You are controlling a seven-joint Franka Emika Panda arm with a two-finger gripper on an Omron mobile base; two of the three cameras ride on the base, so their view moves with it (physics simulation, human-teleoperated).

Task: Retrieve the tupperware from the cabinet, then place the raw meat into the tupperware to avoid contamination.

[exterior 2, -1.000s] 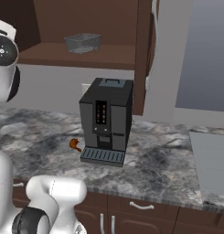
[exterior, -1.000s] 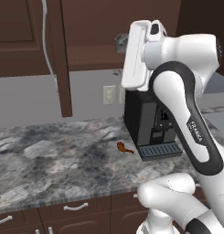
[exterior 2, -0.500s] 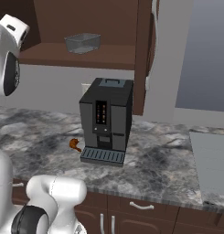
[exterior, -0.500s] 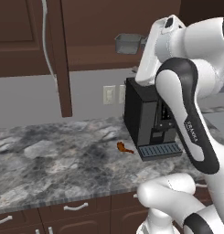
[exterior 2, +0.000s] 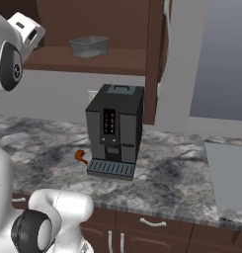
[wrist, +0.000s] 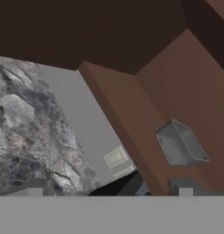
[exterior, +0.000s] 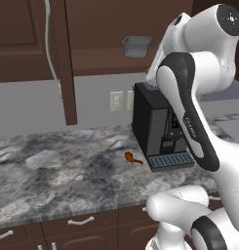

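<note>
1. Tabletop (exterior: 52, 180): raw meat (exterior: 132, 157) lies just left of the coffee machine (exterior: 157, 127), untouched. Tiny orange-brown drumstick; risk is knocking it off when reaching down later.
2. Cabinet (exterior 2: 93, 29) open; tupperware (exterior 2: 89, 46) sits on its shelf. Grey, translucent, rimmed.
3. Tool (wrist: 109, 187) spread wide, holding nothing, aimed toward the tupperware. Risk: pushing it deeper or clipping the shelf edge.

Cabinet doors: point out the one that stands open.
The door of the cabinet above the coffee machine: it is swung out edge-on, baring the shelf with the tupperware. The panelled door to its left is shut flat.
</note>
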